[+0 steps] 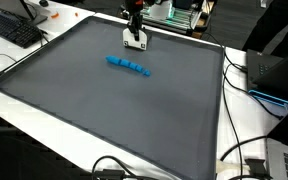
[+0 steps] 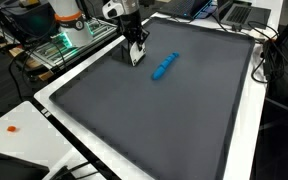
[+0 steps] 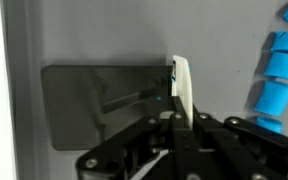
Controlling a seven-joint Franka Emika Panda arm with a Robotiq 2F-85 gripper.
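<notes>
The gripper (image 1: 135, 44) hangs low over the grey mat (image 1: 104, 115), its jaws drawn together. A blue block row (image 1: 129, 66) lies on the mat near it, not touching.

block row (image 1: 130, 67) on mat (image 1: 104, 110) | pincer (image 1: 135, 45) near it, at mat edge

White arm (image 2: 117, 9) ending in a black gripper (image 2: 135, 58) — thin pale tool in its jaws, black linkages (image 3: 134, 150) behind it.
</notes>
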